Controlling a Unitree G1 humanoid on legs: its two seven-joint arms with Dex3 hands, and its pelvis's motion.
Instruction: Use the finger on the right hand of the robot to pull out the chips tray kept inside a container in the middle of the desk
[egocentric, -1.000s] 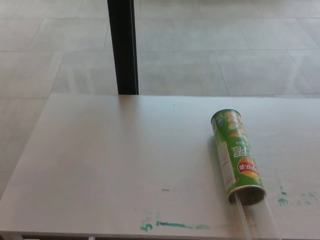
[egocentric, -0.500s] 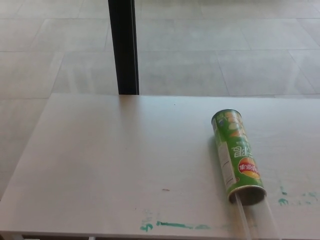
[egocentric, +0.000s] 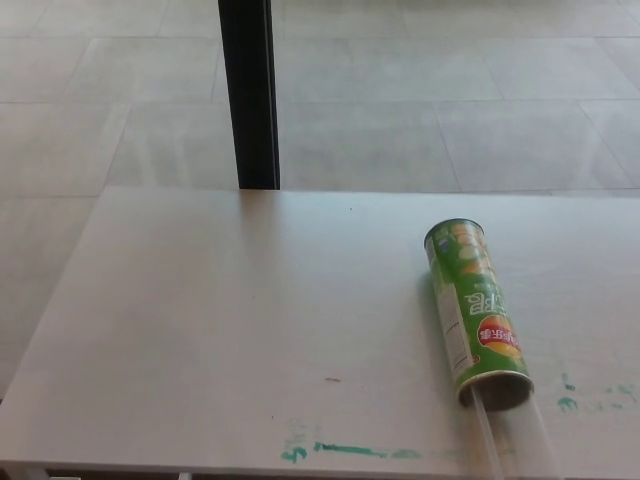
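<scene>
Chips can (egocentric: 474, 310) lying on desk (egocentric: 220, 330), clear tray (egocentric: 515, 440) protruding; hands unseen.

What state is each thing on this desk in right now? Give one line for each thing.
Green chips can: lying on its side, open end toward the desk's near edge.
Clear chips tray: partly out of the can's open end, reaching toward the near edge.
White desk: smeared with green marks near its front edge.
Robot's hands: neither in view.
</scene>
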